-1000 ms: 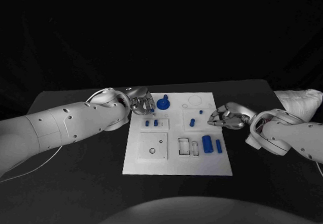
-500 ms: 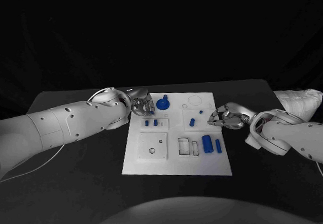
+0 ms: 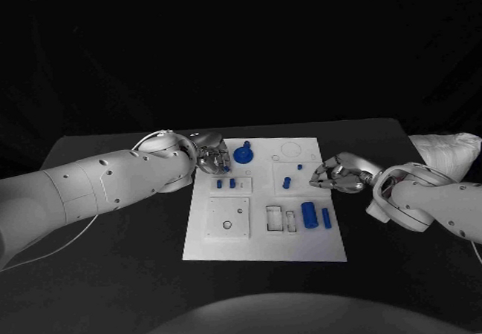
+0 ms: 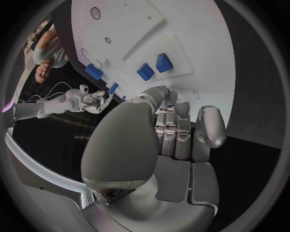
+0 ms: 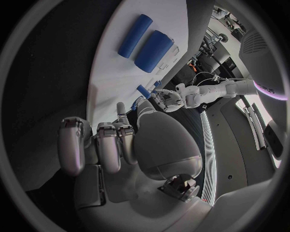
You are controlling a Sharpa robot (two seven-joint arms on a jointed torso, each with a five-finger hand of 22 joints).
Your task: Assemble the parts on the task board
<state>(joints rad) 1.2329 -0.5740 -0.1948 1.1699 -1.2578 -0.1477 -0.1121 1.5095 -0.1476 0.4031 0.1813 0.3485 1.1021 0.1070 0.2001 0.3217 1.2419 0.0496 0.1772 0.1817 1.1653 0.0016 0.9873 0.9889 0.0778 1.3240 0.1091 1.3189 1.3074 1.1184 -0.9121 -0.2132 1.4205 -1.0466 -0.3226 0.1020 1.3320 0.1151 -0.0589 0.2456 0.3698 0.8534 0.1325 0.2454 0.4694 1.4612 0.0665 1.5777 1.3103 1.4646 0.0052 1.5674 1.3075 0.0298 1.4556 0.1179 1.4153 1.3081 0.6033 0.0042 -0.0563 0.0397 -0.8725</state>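
The white task board (image 3: 264,244) lies mid-table. A blue round knob part (image 3: 244,152) stands near its far left corner. My left hand (image 3: 211,158) hovers just left of that knob with its fingers (image 4: 181,126) curled in; whether they touch it I cannot tell. Two small blue blocks (image 3: 226,183) (image 4: 154,68) sit just in front of it. My right hand (image 3: 338,175) is at the board's right edge, fingers (image 5: 99,142) curled with nothing plainly in them. A small blue peg (image 3: 287,183) stands to its left. A thick blue cylinder (image 3: 310,214) (image 5: 154,44) and a thin one (image 3: 327,217) (image 5: 134,35) lie nearer me.
A square inset with a small hole (image 3: 228,216) and narrow rectangular slots (image 3: 277,218) sit on the board's near half. A white cloth bundle (image 3: 449,149) lies at the table's right edge. A cable (image 3: 52,249) trails under the left arm.
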